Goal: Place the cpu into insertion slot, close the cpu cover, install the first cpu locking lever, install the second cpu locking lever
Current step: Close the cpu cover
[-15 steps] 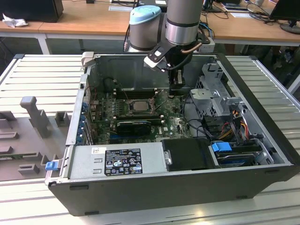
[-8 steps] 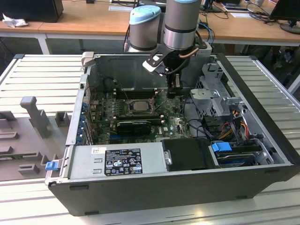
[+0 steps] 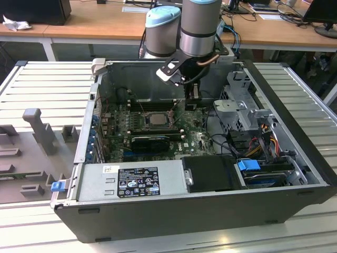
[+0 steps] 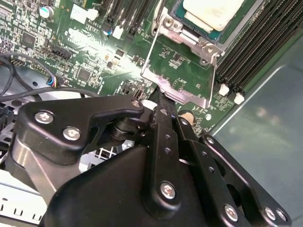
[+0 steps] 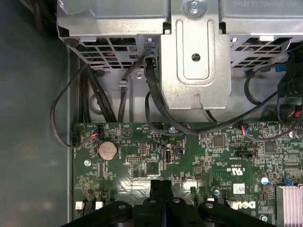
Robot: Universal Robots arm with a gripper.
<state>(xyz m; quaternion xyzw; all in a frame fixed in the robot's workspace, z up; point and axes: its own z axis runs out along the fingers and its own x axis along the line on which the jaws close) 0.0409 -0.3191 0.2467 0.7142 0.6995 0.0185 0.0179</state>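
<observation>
**A:** Widest first: the open computer case lies on its side, with the green motherboard flat on its floor. Take the insertion slot as our marker.

**B:** Got it. The grey power supply lies well apart from the slot, along the case's near wall. The metal drive cage stands off the slot towards the exterior view's right.

**A:** The long black finned card lies just beside the slot, between it and the power supply. And the tool?

**B:** The arm comes straight down, and the gripper hangs near the slot on the drive-cage side. In both wrist views its two black fingers are pressed together, nothing pinched between them.

**A:** The cpu cover?

**B:** Swung open, off the slot. You can see green board through its square window. The gripper's tip sits right at the cover's free edge. Touching or a hair off, I cannot tell.

**A:** And the chip?

**B:** The cpu is already seated in the slot, pale metal top up and uncovered.
</observation>
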